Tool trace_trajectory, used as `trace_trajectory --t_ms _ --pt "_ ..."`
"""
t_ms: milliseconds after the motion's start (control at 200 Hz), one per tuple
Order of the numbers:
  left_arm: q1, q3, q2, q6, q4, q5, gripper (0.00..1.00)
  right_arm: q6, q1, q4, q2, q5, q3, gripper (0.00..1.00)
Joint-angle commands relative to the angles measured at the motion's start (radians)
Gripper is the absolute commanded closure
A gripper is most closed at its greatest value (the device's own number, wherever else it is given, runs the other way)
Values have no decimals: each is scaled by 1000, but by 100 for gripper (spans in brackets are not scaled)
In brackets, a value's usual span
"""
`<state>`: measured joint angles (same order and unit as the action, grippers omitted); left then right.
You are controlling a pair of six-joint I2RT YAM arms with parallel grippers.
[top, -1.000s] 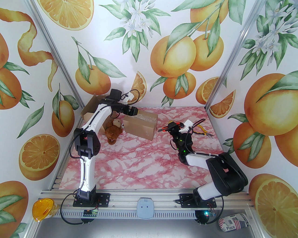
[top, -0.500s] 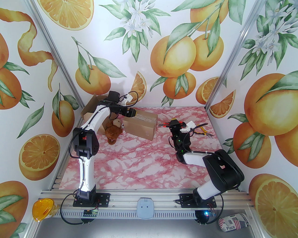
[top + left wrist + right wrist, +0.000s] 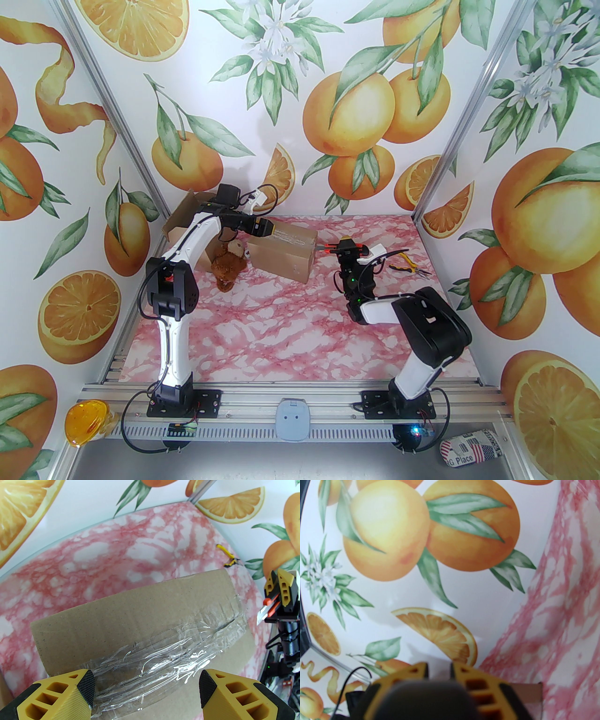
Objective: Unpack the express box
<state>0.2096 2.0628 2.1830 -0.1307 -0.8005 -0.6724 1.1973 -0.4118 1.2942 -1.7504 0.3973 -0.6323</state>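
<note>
The express box (image 3: 281,257), a brown carton with its top seam sealed under crinkled clear tape (image 3: 164,653), lies closed near the far left of the pink marbled tabletop (image 3: 290,337). The left tool (image 3: 146,686) hangs over the carton's taped top with its yellow fingers spread wide, released and gripping nothing; whether the black pads (image 3: 86,682) touch the cardboard cannot be told. To the carton's right, the right tool (image 3: 347,243) is clenched on a utility knife (image 3: 330,249) with an orange-and-black handle. The knife is held roughly level, its blade pointing at the carton's right end and the tip just beside that edge. In the left wrist view the knife sits off the carton's far corner, apart from the tape.

A brown plush toy (image 3: 228,268) lies against the carton's left end, beneath the left arm. Behind it, in the far left corner, stands a second cardboard box (image 3: 180,220) with its flaps raised. Yellow-handled pliers (image 3: 407,265) rest on the tabletop near the right wall, well apart from the carton. Walls printed with oranges and blossoms enclose the scene.
</note>
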Motion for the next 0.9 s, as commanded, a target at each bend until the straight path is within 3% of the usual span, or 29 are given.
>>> trace_trajectory --t_ms 0,896 --pt "-2 -53 28 25 -140 16 23 8 -11 63 -19 15 -39 100" --pt "-1 -59 38 26 -155 13 25 -11 -13 94 -61 48 -40 100"
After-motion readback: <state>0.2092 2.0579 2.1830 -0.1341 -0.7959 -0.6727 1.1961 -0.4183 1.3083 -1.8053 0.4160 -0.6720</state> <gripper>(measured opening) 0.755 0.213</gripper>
